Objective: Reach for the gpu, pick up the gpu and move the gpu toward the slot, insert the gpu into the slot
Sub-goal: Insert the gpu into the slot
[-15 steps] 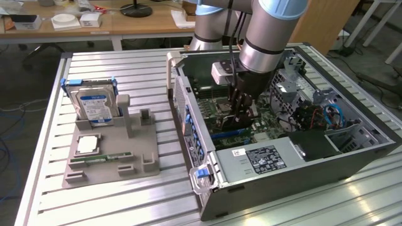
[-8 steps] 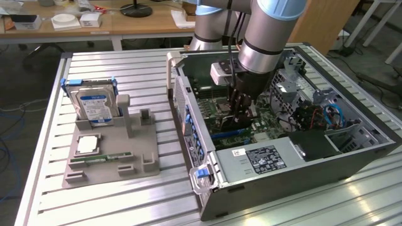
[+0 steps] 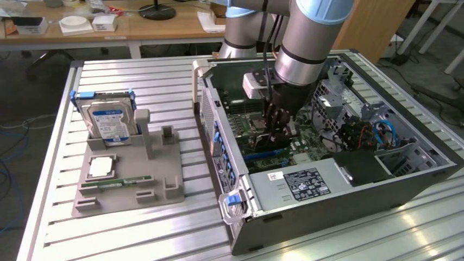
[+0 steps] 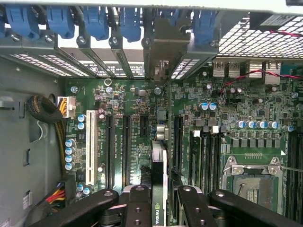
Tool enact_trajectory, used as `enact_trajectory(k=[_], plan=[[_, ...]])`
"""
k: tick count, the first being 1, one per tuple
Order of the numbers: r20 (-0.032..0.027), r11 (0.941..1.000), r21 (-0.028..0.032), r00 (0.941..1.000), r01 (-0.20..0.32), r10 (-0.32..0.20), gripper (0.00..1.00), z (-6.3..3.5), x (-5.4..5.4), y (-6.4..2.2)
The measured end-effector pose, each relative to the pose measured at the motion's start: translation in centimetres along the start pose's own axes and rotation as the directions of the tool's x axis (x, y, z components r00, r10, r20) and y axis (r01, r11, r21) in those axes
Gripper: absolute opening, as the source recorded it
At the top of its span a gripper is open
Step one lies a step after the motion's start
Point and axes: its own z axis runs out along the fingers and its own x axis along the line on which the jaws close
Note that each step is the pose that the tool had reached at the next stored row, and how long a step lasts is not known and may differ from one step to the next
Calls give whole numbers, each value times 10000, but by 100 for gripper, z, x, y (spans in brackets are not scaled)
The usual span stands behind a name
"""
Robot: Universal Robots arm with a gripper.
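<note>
The gpu (image 4: pixel 158 177), a thin green card with a black cooler, stands edge-on over the green motherboard (image 4: pixel 128 94), clamped between the black gripper's (image 4: pixel 161 196) fingers, inside the open grey computer case (image 3: pixel 326 217) at the exterior view's centre-right.

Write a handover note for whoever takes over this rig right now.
Gripper: jaws closed on the gpu, inside the open computer case.
Gpu: held edge-on over the motherboard, among the expansion slots.
Done: reach, pick-up, card brought into the case.
Left: seating in the slot cannot be confirmed; gpu not yet released.
</note>
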Motion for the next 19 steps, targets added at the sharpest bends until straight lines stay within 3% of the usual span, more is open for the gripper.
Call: enact_trajectory(k=[6, 19], plan=[[1, 10000, 46, 10000, 1, -1, 26, 2, 0, 8], [0, 10000, 52, 10000, 0, 0, 26, 0, 0, -18]])
